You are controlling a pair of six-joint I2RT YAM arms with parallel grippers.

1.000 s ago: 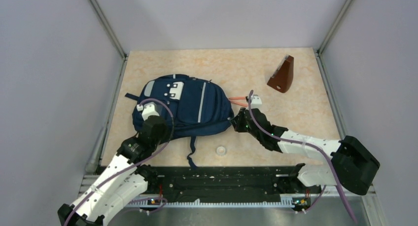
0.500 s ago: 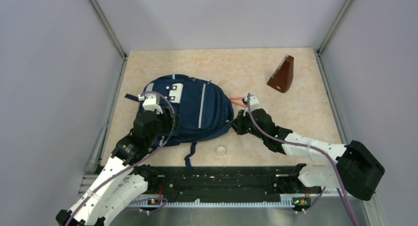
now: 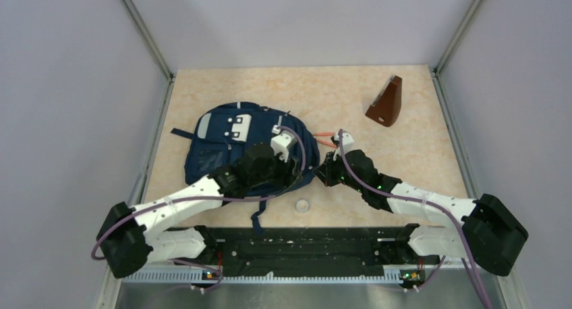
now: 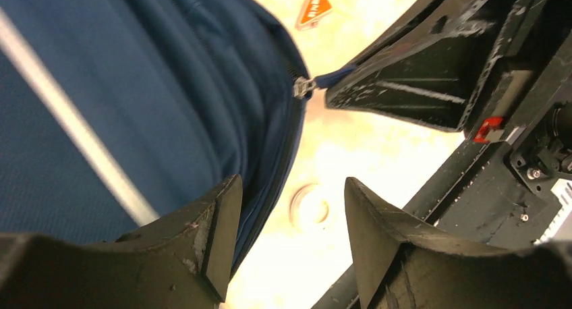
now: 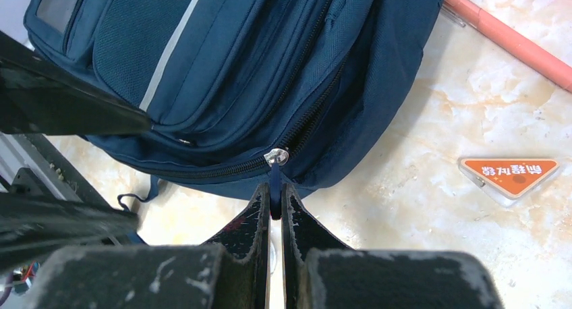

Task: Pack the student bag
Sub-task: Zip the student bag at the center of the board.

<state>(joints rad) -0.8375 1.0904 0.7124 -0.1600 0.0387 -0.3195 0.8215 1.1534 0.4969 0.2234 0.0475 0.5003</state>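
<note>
Two tools at the student bag (image 3: pixel 222 144), which lies flat on the tabletop (image 3: pixel 405 106). Right tool (image 5: pixel 275 202) pinched tight on the zipper pull (image 5: pixel 274 177), bag just ahead of its tips. Left tool (image 4: pixel 290 201) gaping, empty, bag's edge beneath one finger. Risk: bag unanchored, so a tug may drag it whole, or the thin pull slips free.

Setting: robot test cell, laboratory type. Evidence: plain grey panel walls (image 3: pixel 67 86) on three sides; aluminium corner posts (image 3: pixel 144 29); marble-pattern tabletop (image 3: pixel 303 93); black mounting rail (image 3: pixel 303 245) at near edge; two white cabled arms (image 3: pixel 432 202) bolted there.
</note>
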